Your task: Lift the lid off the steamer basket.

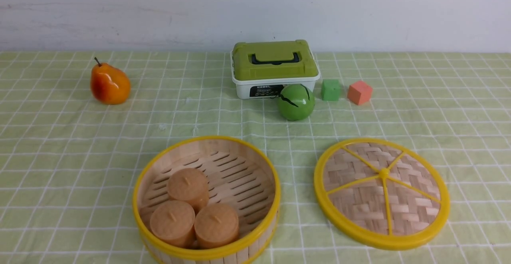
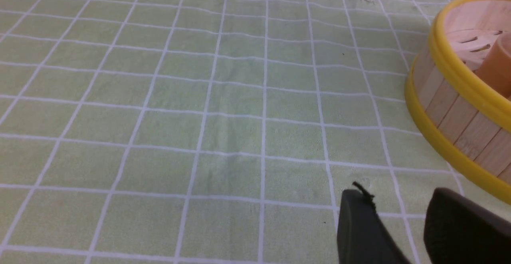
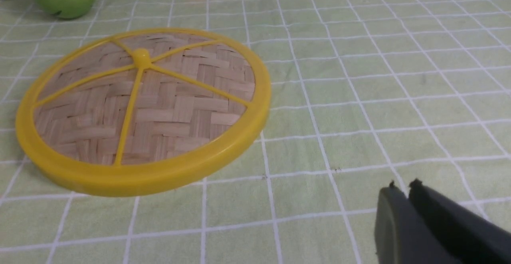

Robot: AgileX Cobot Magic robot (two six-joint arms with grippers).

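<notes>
The left claw (image 2: 393,194) stands parted and empty, by the basket (image 2: 459,96) on the table (image 1: 96,168), its cloth green-checked (plain pale wall (image 1: 255,12) behind). The box (image 1: 275,68) reads "MODEL". Rightward, the lid (image 1: 381,194) lies flat; the right claw (image 3: 403,188) is closed, empty.

Of the robot's own body, only the tips of the two hands can be seen. The left hand (image 2: 393,200) has two fingers, dark, almost black, and long in shape, with narrow ends. A small black piece with rough edge sticks out at one tip. The right hand (image 3: 404,188) is dark grey to black, also with slim fingers, and small jagged black bits are at their ends.
</notes>
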